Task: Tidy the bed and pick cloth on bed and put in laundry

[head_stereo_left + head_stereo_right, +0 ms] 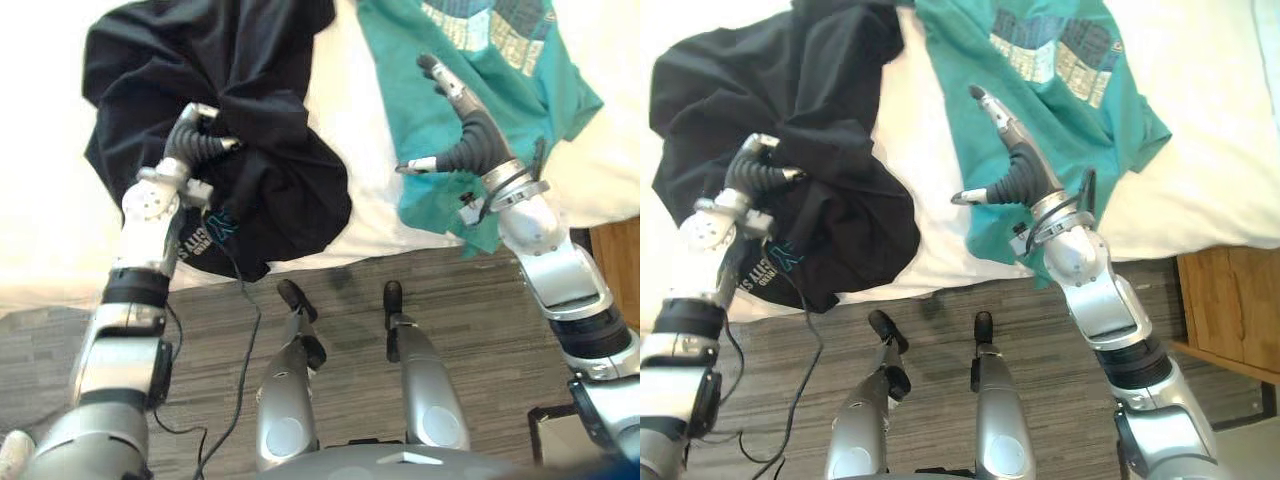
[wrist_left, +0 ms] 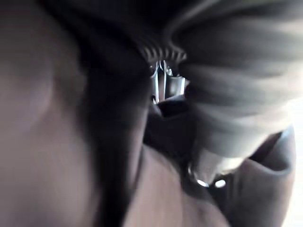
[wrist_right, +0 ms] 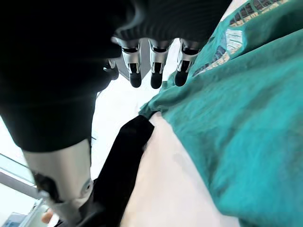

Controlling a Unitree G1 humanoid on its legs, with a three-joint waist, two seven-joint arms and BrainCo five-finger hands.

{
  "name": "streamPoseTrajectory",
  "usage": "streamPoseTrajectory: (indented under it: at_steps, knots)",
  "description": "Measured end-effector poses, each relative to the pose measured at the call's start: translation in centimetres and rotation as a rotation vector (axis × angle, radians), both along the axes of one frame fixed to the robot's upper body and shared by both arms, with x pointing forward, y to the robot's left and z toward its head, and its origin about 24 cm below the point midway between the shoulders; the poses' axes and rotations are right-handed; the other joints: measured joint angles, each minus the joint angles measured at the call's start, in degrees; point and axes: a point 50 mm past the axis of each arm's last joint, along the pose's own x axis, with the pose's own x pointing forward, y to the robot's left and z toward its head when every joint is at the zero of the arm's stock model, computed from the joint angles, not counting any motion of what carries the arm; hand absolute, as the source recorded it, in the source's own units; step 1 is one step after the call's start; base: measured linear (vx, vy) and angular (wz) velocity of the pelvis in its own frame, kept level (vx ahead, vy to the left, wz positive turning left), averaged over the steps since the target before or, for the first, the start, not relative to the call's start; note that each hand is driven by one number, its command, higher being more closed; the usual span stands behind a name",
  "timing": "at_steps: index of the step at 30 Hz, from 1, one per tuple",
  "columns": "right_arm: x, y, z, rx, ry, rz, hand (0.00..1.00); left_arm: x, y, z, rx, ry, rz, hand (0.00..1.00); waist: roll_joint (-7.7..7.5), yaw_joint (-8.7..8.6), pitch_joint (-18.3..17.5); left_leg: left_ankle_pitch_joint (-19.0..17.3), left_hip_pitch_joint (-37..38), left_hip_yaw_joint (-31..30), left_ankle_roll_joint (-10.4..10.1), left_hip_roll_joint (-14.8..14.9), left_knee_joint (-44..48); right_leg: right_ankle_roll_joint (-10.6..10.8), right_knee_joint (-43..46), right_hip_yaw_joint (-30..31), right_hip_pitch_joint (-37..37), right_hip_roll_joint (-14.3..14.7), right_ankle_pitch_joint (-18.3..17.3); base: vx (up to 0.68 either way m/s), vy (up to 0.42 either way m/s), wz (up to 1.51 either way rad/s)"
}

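From where I'm standing, the left robot hand (image 1: 195, 135) is digging its curled fingers into the black garment (image 1: 270, 170). The garment is lying bunched on the left of the bed (image 1: 40, 200), with its near edge drooping over the side toward the floor (image 1: 480, 300). In the left wrist view, dark folds are crowding close round the fingers, so I'm taking it as a real grip on the cloth and not a mere touch. The right robot hand (image 1: 1015, 170) is hovering with fingers straight and thumb spread, holding nothing. It is over the near left part of the teal T-shirt (image 1: 1080, 130), which is lying spread flat on the right of the bed. I cannot tell whether it is touching the fabric.

The step in hand looks to be gathering the black garment. To do it well, I'd say the left robot hand should be squeezing a thick fold, not a single layer, before it is lifting. A loose heap like this is likely to slide out or unroll as it rises. The lift should be going high enough that the hanging near edge is clearing the bed side and not dragging on the floor. At the far end the two cloths are lying close together, so I'd be pulling the black one toward the near left, away from the teal one. Meanwhile the right robot hand could be pressing down and bunching the teal T-shirt for its own grasp.
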Motion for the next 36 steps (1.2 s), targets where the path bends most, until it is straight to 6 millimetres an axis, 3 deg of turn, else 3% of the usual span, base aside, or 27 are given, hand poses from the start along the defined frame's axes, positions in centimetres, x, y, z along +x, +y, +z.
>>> streamPoseTrajectory:
  at_steps: [3,5,8,12,15,18,20,21,26,31,32,36]
  knots:
    - [1.0,-1.5,0.4,0.039,0.009,-0.104,0.0,-1.7,-1.3,-1.6,-0.044,-0.021,-0.054,1.0,-0.27,2.02,0.23,-0.09,-1.22,-2.07,-0.07,0.33,0.65,-0.39,0.65,-1.88,0.04,0.02,-1.09,0.09,-0.096,0.35]
    - [1.5,-2.8,0.9,0.075,0.006,-0.174,0.0,-3.0,-1.9,-2.3,0.015,-0.026,-0.061,1.0,-0.33,2.77,0.27,-0.04,-2.06,-3.16,-0.14,0.67,0.91,-0.57,0.57,-2.9,0.1,0.26,-1.24,0.06,-0.074,0.2]
    - [1.5,-5.6,1.7,0.09,-0.005,-0.279,0.0,-4.6,-2.7,-3.0,0.156,-0.021,-0.062,1.0,-0.03,3.26,0.57,-0.06,-2.29,-4.23,-0.18,0.78,1.32,-0.57,0.18,-3.98,1.0,0.31,-1.24,0.07,-0.049,0.17]
    - [1.0,-8.5,2.9,0.079,-0.022,-0.368,0.0,-6.5,-2.9,-5.1,0.209,0.054,-0.081,1.0,0.2,3.45,0.73,-0.11,-2.37,-4.35,-0.26,0.79,1.32,-0.57,-0.16,-4.55,1.21,0.25,-1.24,0.06,-0.043,0.04]
    - [0.8,-10.1,3.0,0.093,-0.015,-0.425,0.0,-8.1,-2.9,-9.7,0.222,0.308,-0.104,1.0,0.16,3.38,0.83,-0.17,-2.85,-4.4,-0.34,1.05,1.44,-0.56,-0.92,-5.15,1.28,0.43,-1.24,0.04,-0.045,0.02]
    - [0.3,-11.9,2.5,0.053,0.017,-0.491,0.0,-11.1,-2.0,-17.3,0.25,0.734,-0.083,1.0,-0.4,3.19,2.47,-0.26,-3.16,-4.35,-0.47,1.29,1.48,-0.6,-1.07,-5.72,1.23,0.47,-1.28,0.04,-0.044,0.03]
    - [0.0,-13.0,2.6,0.002,0.038,-0.53,0.0,-13.0,-1.4,-19.7,0.239,0.865,-0.055,1.0,-0.59,3.23,3.1,-0.26,-4.22,-4.37,-0.47,1.46,1.86,-0.63,-1.04,-6.05,0.44,0.46,-1.29,0.03,-0.039,0.06]
    - [0.0,-14.0,2.5,0.0,0.06,-0.559,0.0,-13.0,-0.9,-19.7,0.223,0.86,-0.019,1.0,-0.58,3.8,3.33,-0.26,-4.81,-4.43,-0.47,1.68,2.36,-0.7,-0.8,-6.26,0.01,0.46,-1.34,0.02,-0.041,0.03]
    - [1.1,-15.0,2.2,0.021,0.154,-0.547,0.0,-13.5,0.9,-20.0,0.204,0.845,0.059,1.0,-0.48,5.11,3.55,-0.39,-8.42,-4.41,-0.48,2.15,3.95,-1.36,1.68,-6.78,-4.14,0.08,-1.8,0.01,-0.044,-0.01]
    - [2.0,-15.7,4.7,0.029,0.123,-0.566,0.0,-13.2,2.1,-20.0,0.189,0.801,0.112,1.0,-0.37,4.94,3.9,-0.37,-14.02,-5.22,-0.35,2.25,6.69,-2.25,7.26,-8.46,-10.64,-1.74,-3.24,-0.03,-0.041,0.09]
    - [2.3,-15.8,5.3,0.041,0.121,-0.565,1.0,-12.9,2.3,-19.9,0.186,0.784,0.125,1.0,-0.39,4.85,3.9,-0.53,-15.22,-5.72,-0.57,2.24,7.11,-2.38,8.62,-9.43,-11.88,-2.36,-3.95,-0.06,-0.057,0.17]
    - [2.7,-16.3,6.2,0.112,0.117,-0.53,1.0,-11.8,2.0,-19.5,0.157,0.728,0.156,1.0,-0.43,4.89,3.9,-0.37,-17.76,-5.4,-0.76,2.76,7.53,-2.76,11.08,-10.83,-14.81,-3.1,-4.48,-0.1,-0.067,0.15]
